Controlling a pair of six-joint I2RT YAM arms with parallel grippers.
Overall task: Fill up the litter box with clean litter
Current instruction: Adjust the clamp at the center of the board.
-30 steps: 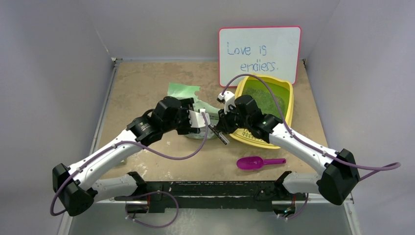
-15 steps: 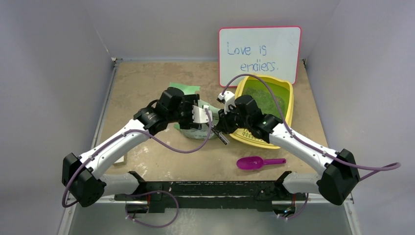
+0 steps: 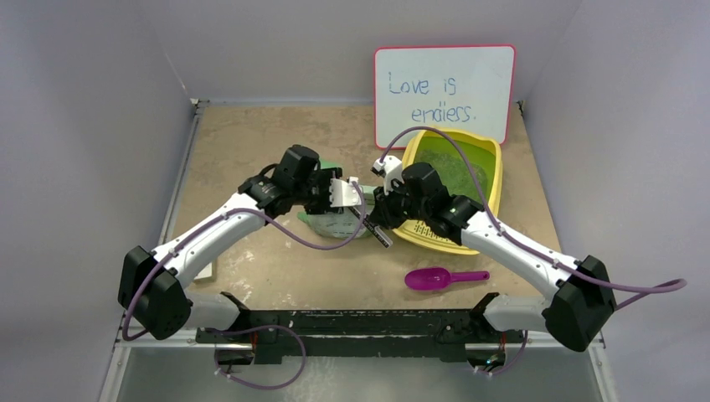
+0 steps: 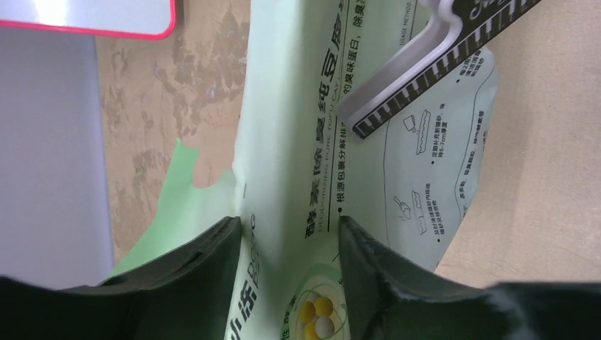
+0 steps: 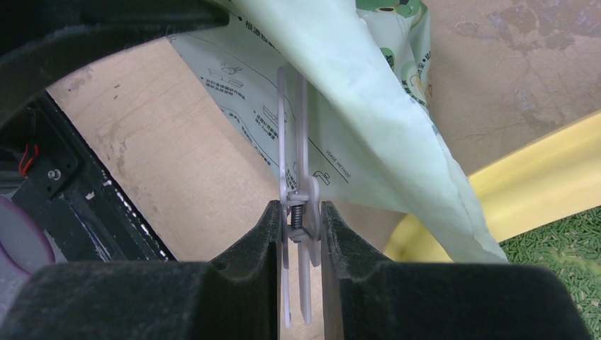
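Now, left hand (image 4: 287,223): fingers either side of the green bag (image 4: 298,127), grip cannot be told
right hand (image 5: 298,209): pinched tight on the clip (image 5: 294,156)
litter box (image 3: 496,188): far right of bench (image 3: 251,142), green litter (image 3: 439,167) inside

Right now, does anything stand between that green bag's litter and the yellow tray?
A clip sits across the bag, pinched by the right claw, beside the litter box rim. Nothing else visible lies between bag and box.
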